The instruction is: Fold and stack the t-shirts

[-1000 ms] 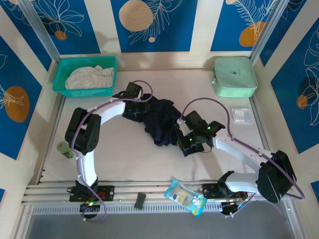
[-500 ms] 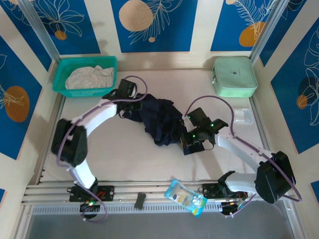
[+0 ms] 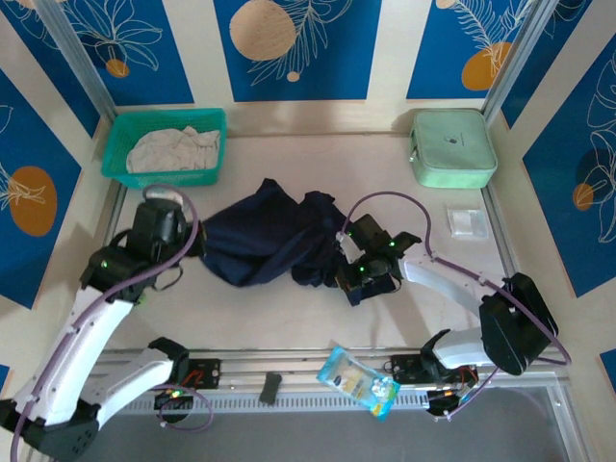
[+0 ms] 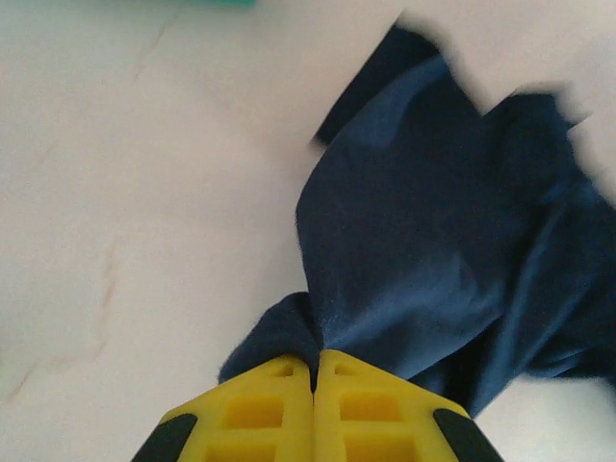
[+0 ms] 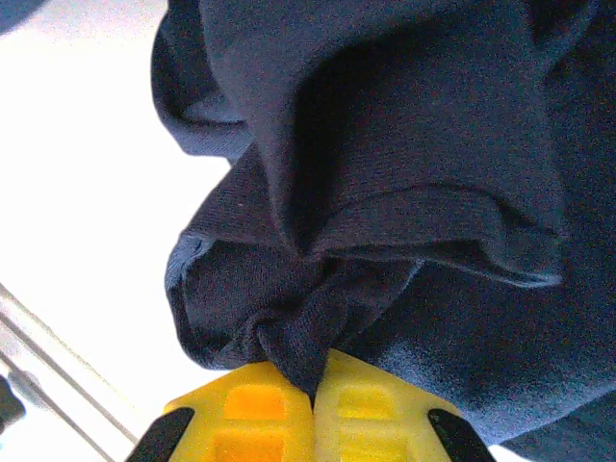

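2 t-shirts in the scene. 1 navy t-shirt [image 3: 265, 231] lies mid-bench [image 3: 289, 308]. Its left half is spread fairly flat and its right half is bunched in folds. 1 off-white t-shirt [image 3: 173, 149] sits crumpled inside 1 teal basket [image 3: 114, 171] at the far-left corner, well apart from the navy one.

Left fingers [image 4: 255, 409]: the 2 yellow tips are pressed together, clamped on a pinch of the navy t-shirt's left edge. The cloth fans out from the pinch over the bench.

Right fingers [image 5: 371, 419]: also together, clamped on a bunched fold at the shirt's right side. Fabric piles up past the pinch, with 1 hemmed edge showing.

2 arms: the left arm [image 3: 96, 318] comes in from near-left and the right arm [image 3: 452, 279] from near-right, with the navy shirt between them.

1 mint-green case [image 3: 452, 146] sits at the far-right corner, apart from the shirt. 1 small white square item [image 3: 467, 222] lies near the case, on its near side. 1 snack packet [image 3: 358, 380] and 1 small black item [image 3: 270, 388] sit at the near edge between the arm bases.
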`<state>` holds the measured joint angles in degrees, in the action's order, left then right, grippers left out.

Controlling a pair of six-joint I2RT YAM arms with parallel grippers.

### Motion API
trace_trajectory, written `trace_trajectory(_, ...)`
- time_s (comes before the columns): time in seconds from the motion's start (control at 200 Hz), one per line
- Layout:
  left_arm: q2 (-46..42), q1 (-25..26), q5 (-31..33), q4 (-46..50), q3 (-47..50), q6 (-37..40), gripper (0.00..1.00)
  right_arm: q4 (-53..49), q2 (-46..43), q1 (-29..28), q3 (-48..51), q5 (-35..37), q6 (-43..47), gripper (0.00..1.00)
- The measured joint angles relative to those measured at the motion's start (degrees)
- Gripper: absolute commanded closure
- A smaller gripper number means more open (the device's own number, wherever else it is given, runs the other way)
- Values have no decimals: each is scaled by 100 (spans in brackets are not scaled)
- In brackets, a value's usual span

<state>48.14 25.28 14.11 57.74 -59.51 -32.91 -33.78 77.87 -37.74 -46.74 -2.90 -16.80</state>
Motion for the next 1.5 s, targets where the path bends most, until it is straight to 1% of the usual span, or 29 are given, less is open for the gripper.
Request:
trace_trajectory(0.075, -136, 2, 170, 345, 584, -293, 100, -26, 52, -9, -4, -57, -9, 70)
trace_trajectory(0.165, -46, 2, 297, 498, 879, -588, 100, -181, 52, 42, -85, -122, -57, 61)
trace_trajectory(0.19, 0, 2, 328, 507, 894, -649, 100, -216, 37, 68, -127, -127, -76, 51)
trace_trajectory(0.245, 81, 2, 393, 474, 896, -756, 100, -354, -46, 175, -256, -162, -26, 45)
trace_trajectory(0.335, 216, 2, 448, 378, 909, -885, 100, -540, -306, 525, -568, -155, -13, 40)
trace_trajectory(0.415, 291, 2, 490, 247, 986, -966, 100, -629, -393, 1014, -1019, -122, -15, 40)
trace_trajectory(0.48, 326, 2, 531, 155, 1062, -1025, 100, -656, -184, 1368, -1506, -107, 26, 40)
trace_trajectory(0.56, 343, 2, 564, 90, 1128, -1067, 100, -654, 404, 1617, -2190, -13, 166, 42)
trace_trajectory(0.675, 341, 2, 610, 13, 1163, -1121, 100, -680, 1847, 1639, -3381, 98, 551, 43)
trace_trajectory(0.825, 341, 2, 662, -35, 1163, -1182, 100, -782, 3622, 1639, -4645, 251, 999, 42)
trace_trajectory(0.851, 341, 2, 678, -33, 1163, -1185, 100, -833, 3901, 1639, -4859, 269, 1069, 42)
trace_trajectory(0.881, 341, 2, 695, -33, 1163, -1187, 100, -898, 4194, 1639, -5088, 280, 1130, 38)
trace_trajectory(0.916, 341, 2, 704, -35, 1163, -1189, 100, -957, 4498, 1639, -5324, 289, 1189, 36)
trace_trajectory(1.016, 341, 2, 748, -35, 1163, -1217, 100, -1163, 5136, 1641, -5825, 295, 1290, 34)
trace_trajectory(1.101, 341, 2, 787, -35, 1163, -1224, 100, -1314, 5414, 1646, -6028, 358, 1325, 40)
trace_trajectory(1.186, 341, 2, 852, -46, 1163, -1224, 100, -1410, 5431, 1679, -6127, 328, 1311, 53)
trace_trajectory(1.271, 361, 2, 909, -85, 1163, -1224, 100, -1493, 5436, 1707, -6116, 291, 1353, 71)
trace_trajectory(1.356, 428, 2, 979, -144, 1163, -1222, 100, -1543, 5434, 1738, -6059, 291, 1266, 86)
trace_trajectory(1.391, 468, 2, 1005, -162, 1163, -1217, 100, -1552, 5425, 1759, -6015, 291, 1246, 100)
trace_trajectory(1.501, 623, 0, 1128, -210, 1150, -1185, 100, -1604, 5281, 1840, -5908, 363, 1202, 100)
